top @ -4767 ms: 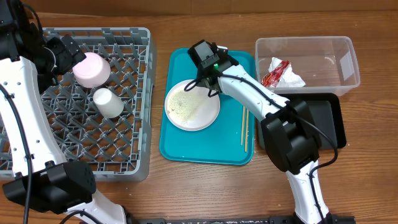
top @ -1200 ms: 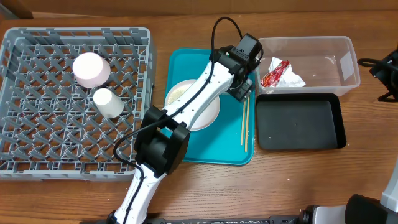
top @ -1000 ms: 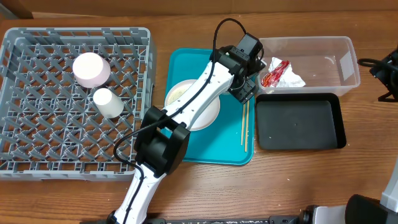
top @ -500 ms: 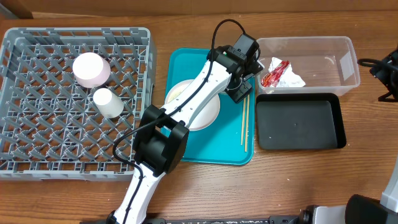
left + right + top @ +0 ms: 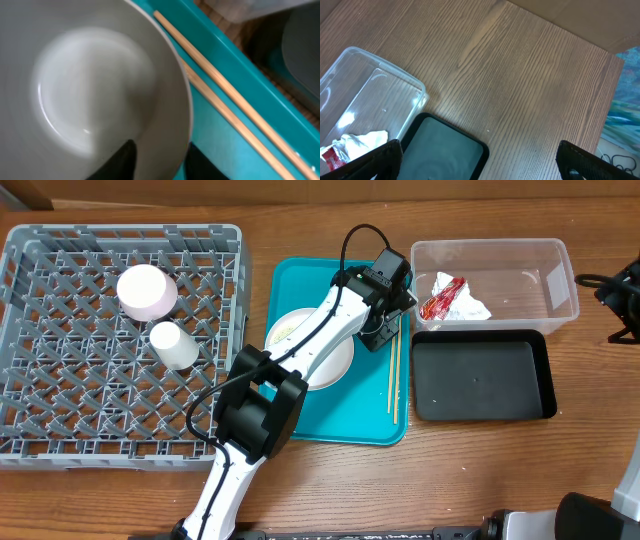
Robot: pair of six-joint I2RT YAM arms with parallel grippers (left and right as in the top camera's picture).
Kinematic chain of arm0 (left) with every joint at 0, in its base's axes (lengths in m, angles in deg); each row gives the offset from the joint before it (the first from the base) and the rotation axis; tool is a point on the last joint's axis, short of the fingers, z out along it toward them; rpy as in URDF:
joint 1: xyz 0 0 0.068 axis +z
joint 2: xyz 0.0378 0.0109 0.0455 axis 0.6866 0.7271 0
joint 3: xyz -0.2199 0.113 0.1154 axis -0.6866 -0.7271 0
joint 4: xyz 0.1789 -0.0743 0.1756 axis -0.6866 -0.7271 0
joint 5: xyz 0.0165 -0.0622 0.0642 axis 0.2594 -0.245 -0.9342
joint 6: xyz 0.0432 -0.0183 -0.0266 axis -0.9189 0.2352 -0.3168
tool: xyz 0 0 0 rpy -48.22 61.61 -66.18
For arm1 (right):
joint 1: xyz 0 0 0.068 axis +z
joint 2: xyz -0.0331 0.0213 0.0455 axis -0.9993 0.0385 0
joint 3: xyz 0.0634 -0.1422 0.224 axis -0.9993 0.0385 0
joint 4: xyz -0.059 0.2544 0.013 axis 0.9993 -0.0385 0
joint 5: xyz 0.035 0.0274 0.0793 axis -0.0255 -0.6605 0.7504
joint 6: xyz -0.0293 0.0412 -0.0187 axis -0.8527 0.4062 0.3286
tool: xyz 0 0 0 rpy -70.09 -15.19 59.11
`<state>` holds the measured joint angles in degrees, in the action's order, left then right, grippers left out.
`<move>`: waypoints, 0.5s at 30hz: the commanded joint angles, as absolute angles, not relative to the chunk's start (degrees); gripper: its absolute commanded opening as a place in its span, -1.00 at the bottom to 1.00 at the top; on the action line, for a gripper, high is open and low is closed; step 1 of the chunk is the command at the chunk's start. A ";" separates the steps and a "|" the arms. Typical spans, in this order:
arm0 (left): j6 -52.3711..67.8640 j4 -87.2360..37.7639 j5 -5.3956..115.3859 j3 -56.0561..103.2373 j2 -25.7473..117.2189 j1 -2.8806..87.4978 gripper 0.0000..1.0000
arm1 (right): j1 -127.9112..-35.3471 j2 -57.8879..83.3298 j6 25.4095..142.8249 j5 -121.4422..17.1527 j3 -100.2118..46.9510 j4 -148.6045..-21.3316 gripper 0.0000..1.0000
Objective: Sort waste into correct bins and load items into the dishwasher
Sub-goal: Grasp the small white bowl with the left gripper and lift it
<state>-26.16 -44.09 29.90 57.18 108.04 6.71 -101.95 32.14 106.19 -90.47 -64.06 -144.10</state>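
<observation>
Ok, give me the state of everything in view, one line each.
plate: flat on the teal tray
left gripper: jaws astride the plate rim, grip unclear
right gripper: open, empty
pink bowl: looks upside down in the rack
cup: on its side in the rack
clear tub: holds wrapper and tissue
black tray: empty
chopsticks: side by side on the teal tray

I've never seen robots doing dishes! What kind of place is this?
Probably a robot test table set up like a kitchen clean-up corner: a grey dish rack, a plate on a teal tray, and a clear tub holding rubbish.
</observation>
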 commanded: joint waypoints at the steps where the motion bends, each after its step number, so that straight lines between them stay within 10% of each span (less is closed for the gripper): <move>1: -26.54 -43.57 27.13 56.64 107.95 7.09 -0.47 | -102.03 31.86 106.21 -90.89 -64.15 -143.84 1.00; 7: -24.24 -42.52 24.26 56.70 107.95 7.30 -0.92 | -102.03 31.86 106.21 -90.89 -64.15 -143.86 1.00; 15: -16.85 -43.87 24.24 60.31 107.01 9.62 -0.92 | -102.03 31.86 106.21 -90.89 -64.15 -143.84 1.00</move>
<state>-22.01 -42.91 24.75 57.47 108.04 7.65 -101.95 32.14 106.21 -90.47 -64.06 -144.06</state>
